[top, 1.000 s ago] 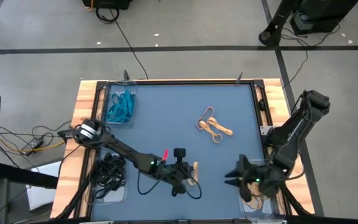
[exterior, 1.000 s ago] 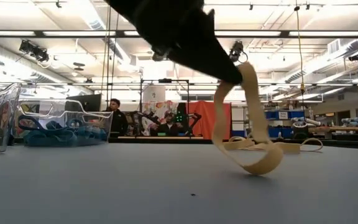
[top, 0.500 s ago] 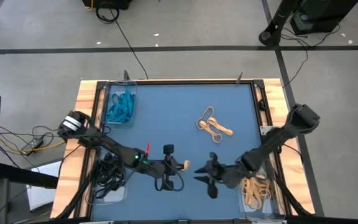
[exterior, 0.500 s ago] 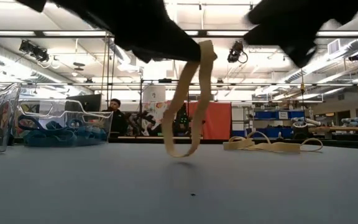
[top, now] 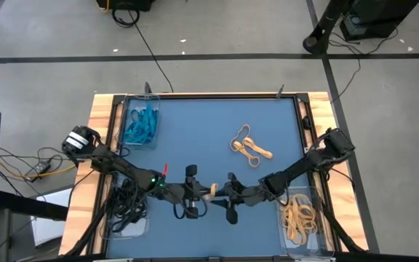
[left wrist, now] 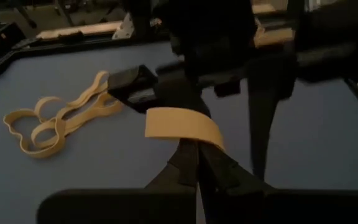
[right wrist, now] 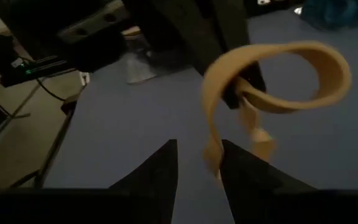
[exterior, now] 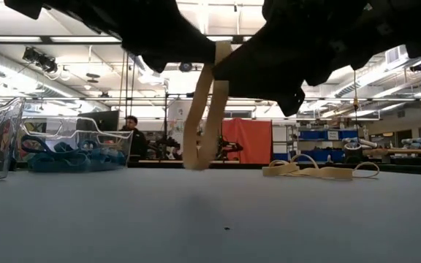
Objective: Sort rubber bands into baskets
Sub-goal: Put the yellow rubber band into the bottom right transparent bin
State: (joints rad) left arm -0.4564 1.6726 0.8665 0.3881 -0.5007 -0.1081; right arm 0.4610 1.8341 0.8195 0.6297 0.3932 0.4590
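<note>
While the left tool point(top: 204, 194) stays pinched fully shut on a tan rubber band point(top: 210, 191), it hangs low over the lower middle of the high view, above the blue table point(top: 195, 138). From table height that band point(exterior: 205, 109) dangles as a long loop clear of the surface, its lower end just above it. In the left wrist view the band point(left wrist: 180, 127) curls up out of the closed fingertips point(left wrist: 199, 167).

Facing it from the right, the right tool point(top: 224, 198) has its fingers partly apart — open, gripping nothing. Its wrist view shows the two dark fingers point(right wrist: 160, 171) spread, with the hanging tail of the band point(right wrist: 229, 106) just ahead of the gap between them; whether they touch it cannot be told.

Farther out, a small heap of tan bands point(top: 249, 145) lies on the table in the right-centre of the high view, well apart from both tools; it also shows flat at the right of the low view point(exterior: 320, 171).

Clear baskets sit at the edges: one at upper left point(top: 154, 102) holding teal-blue bands point(top: 140, 125), one at lower left point(top: 138, 231) with black bands point(top: 126, 200), one at lower right point(top: 284, 234) with tan bands point(top: 300, 218).

Beyond the table, a person point(exterior: 132, 139) shows in the room at the left of the low view.
</note>
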